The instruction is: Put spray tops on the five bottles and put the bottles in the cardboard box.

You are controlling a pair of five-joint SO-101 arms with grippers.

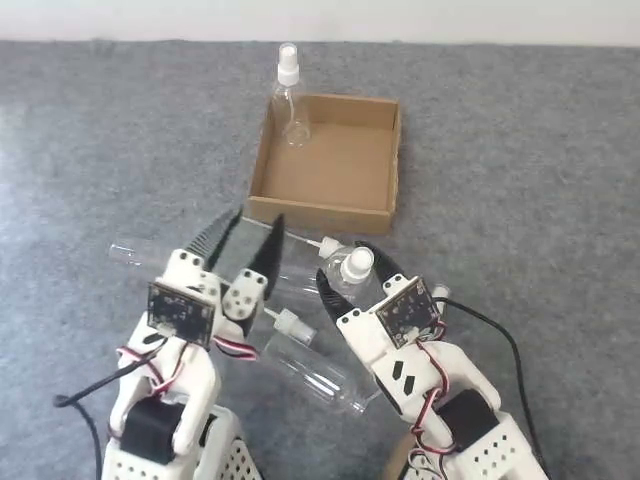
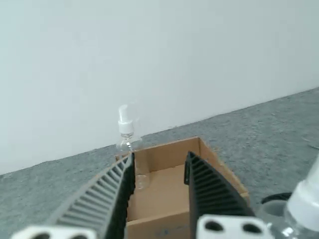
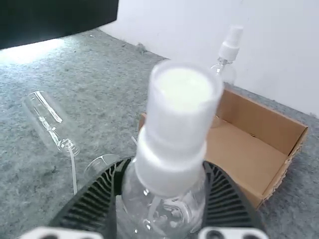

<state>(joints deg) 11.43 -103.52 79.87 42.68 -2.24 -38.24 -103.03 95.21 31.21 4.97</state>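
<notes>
The bottle with its spray top on [image 1: 352, 272] sits low and right of centre in the high view, upright between the fingers of the right gripper [image 1: 355, 280], which are closed against its clear body on both sides. In the right wrist view the bottle [image 3: 174, 129] stands in the middle, its white top rising above the two black fingers.

Above it in the high view, at top centre, is the cardboard box [image 1: 320, 213]. A second capped bottle [image 1: 290, 100] stands upright in the box's upper-left corner.

The left gripper [image 1: 260, 216] is left of centre, just below the box's lower-left corner. Its fingers are partly open and hold nothing. From the left wrist view the box [image 2: 219, 167] shows through the gap between them.

On the grey carpet [image 1: 540, 150], an uncapped bottle [image 1: 135, 253] lies at the left, near the left gripper. Another bottle [image 1: 315, 368] lies between the two arms at bottom centre, with a loose spray top [image 1: 290, 322] just above it.
</notes>
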